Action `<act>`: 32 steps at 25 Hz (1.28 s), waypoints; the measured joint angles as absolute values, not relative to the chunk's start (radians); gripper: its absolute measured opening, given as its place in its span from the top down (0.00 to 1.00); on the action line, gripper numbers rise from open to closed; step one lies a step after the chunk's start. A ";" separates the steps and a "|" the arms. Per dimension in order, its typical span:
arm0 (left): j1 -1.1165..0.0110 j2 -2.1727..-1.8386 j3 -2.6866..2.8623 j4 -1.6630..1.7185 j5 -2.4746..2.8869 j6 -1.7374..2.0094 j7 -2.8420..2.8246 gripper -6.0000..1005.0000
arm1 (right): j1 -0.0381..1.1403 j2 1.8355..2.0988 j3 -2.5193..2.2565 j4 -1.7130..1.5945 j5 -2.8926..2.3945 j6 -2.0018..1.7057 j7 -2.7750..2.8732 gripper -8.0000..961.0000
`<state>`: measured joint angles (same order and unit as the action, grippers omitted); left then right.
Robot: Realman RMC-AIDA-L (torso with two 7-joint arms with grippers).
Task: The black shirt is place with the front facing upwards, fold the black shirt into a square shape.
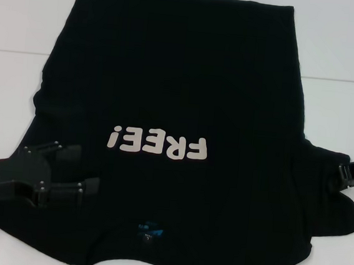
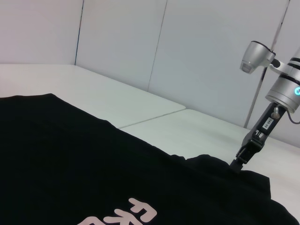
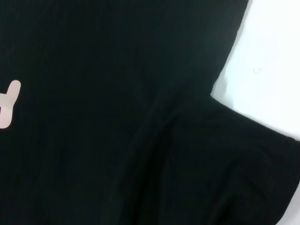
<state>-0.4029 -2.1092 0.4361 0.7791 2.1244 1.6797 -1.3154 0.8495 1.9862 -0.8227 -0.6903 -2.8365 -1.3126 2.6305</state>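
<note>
Spread front-up across the white table (image 1: 15,23), filling most of the head view: the black shirt (image 1: 182,76), hem toward 12 o'clock, neck toward 6 o'clock, off-white "FREE!" lettering (image 1: 158,144) reading upside down just below centre, small blue neck label (image 1: 148,231) near the 6 o'clock edge. At 8 o'clock, over the shirt's left sleeve and shoulder: the left gripper (image 1: 84,169), black fingers spread well apart, one finger (image 1: 68,152) above and the other nearer the collar, nothing seen held between them, contact with the cloth not clear. At 3 o'clock, on the edge of the right sleeve (image 1: 328,191), which fans out from the body toward 4 o'clock: the right gripper (image 1: 343,174), tip down at the fabric; seen again from the left wrist view (image 2: 236,164), nose pressed into a raised bump of the sleeve, silver arm rising behind it; fingers too dark and small against the cloth to tell whether closed on the fabric or merely touching. Right wrist view filled with black cloth, a soft crease running diagonally, a scrap of one pale letter at 9 o'clock, a wedge of bare table at 2 o'clock. Behind the table, pale wall panels (image 2: 122,42).
</note>
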 joint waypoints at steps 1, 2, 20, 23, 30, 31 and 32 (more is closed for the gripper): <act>-0.402 -2.109 0.436 0.779 2.124 1.680 -1.315 0.13 | 0.850 1.986 -0.828 -0.690 -2.836 -1.312 2.632 0.91; -0.402 -2.109 0.435 0.778 2.124 1.680 -1.315 0.13 | 0.850 1.987 -0.835 -0.690 -2.837 -1.311 2.633 0.91; -0.402 -2.109 0.430 0.776 2.117 1.686 -1.323 0.13 | 0.840 1.988 -0.853 -0.697 -2.810 -1.317 2.625 0.96; -0.402 -2.109 0.425 0.774 2.117 1.690 -1.330 0.14 | 0.832 1.977 -0.837 -0.698 -2.774 -1.325 2.616 0.96; -0.401 -2.109 0.415 0.779 2.115 1.703 -1.366 0.14 | 0.816 1.951 -0.771 -0.701 -2.743 -1.335 2.590 0.97; -0.402 -2.109 0.412 0.779 2.114 1.707 -1.367 0.14 | 0.814 1.948 -0.761 -0.701 -2.740 -1.335 2.586 0.97; -0.402 -2.109 0.407 0.779 2.114 1.712 -1.368 0.14 | 0.813 1.945 -0.748 -0.703 -2.738 -1.336 2.580 0.97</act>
<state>-0.4023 -2.1091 0.4068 0.7791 2.1142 1.7122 -1.3680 0.8126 1.9446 -0.7484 -0.7031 -2.7381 -1.3363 2.5798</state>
